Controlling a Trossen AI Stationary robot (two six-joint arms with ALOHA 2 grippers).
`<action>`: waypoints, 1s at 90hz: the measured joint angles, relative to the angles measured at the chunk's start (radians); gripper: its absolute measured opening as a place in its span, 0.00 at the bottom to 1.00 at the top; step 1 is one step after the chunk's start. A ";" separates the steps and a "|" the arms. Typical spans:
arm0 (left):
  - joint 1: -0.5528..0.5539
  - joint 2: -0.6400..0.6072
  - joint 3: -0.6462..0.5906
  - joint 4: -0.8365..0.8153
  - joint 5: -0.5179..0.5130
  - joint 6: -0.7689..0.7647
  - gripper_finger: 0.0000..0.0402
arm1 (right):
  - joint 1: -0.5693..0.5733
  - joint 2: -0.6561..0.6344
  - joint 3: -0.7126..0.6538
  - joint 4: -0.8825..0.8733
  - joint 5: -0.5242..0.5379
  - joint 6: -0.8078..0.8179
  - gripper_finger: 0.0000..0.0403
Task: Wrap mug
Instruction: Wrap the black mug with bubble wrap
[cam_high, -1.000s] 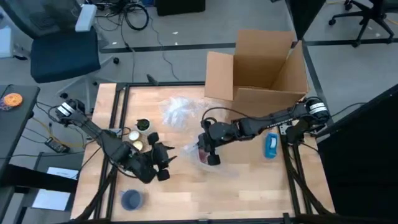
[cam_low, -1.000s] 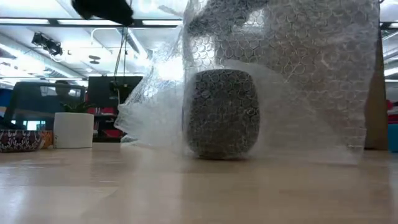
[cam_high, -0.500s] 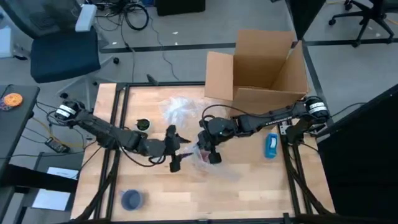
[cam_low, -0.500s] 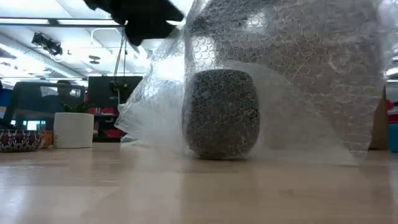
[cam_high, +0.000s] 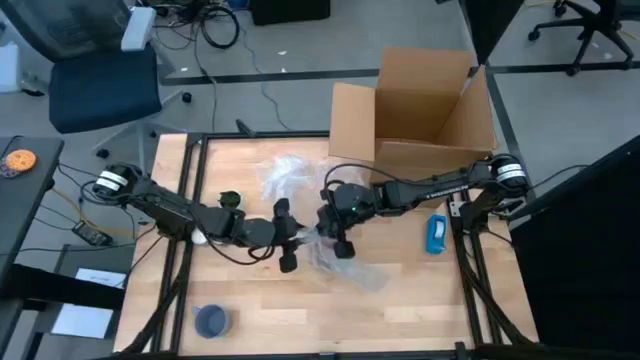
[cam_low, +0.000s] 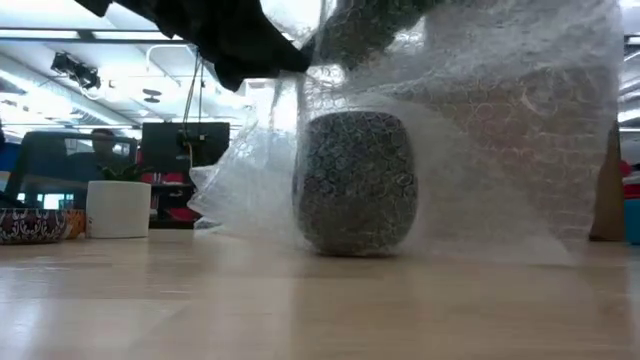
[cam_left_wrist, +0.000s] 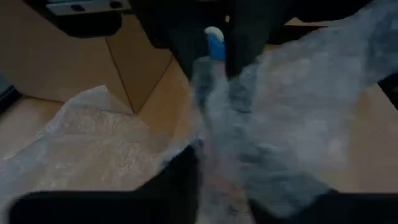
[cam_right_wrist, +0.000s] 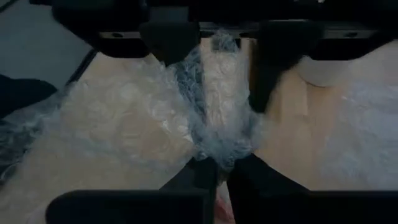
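A dark speckled mug (cam_low: 355, 180) stands upright on the table under a sheet of clear bubble wrap (cam_low: 480, 130). The wrap tents over it, and its skirt (cam_high: 355, 270) lies on the wood. My right gripper (cam_high: 326, 236) is just above the mug, shut on the gathered wrap. My left gripper (cam_high: 296, 238) faces it from the table's left. It is open, with one finger on each side of the gathered bunch (cam_right_wrist: 211, 74). My right gripper pinches the gathered top of the bubble wrap (cam_right_wrist: 214, 152) between its two fingers, several layers bunched together. It comes from the table's right, slanting down. The wrap drapes down over the mug with its lower edges on the table. Whether my left gripper touches the bunch, I cannot tell.
An open cardboard box (cam_high: 425, 105) stands at the far right. A second crumple of bubble wrap (cam_high: 285, 175) lies far of centre. A blue object (cam_high: 436, 233) lies at the right, a grey-blue mug (cam_high: 211, 320) at the near left, and a white cup (cam_low: 118, 208) at the left.
My left gripper has swept from the near left toward the table's right and a little toward the far edge. It now stands at the bunched wrap, facing my right gripper. The wrap's skirt has spread farther toward the near right. The mug has stayed put.
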 joint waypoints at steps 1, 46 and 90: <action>0.000 0.000 0.000 -0.002 0.001 -0.002 0.05 | 0.000 -0.001 0.000 0.000 0.003 0.000 0.03; -0.005 -0.001 0.000 -0.086 -0.003 -0.139 0.00 | 0.073 -0.220 0.000 -0.168 0.120 0.056 0.29; -0.015 -0.001 0.000 -0.117 -0.039 -0.209 0.00 | 0.494 -0.297 0.001 -0.605 0.461 0.823 0.36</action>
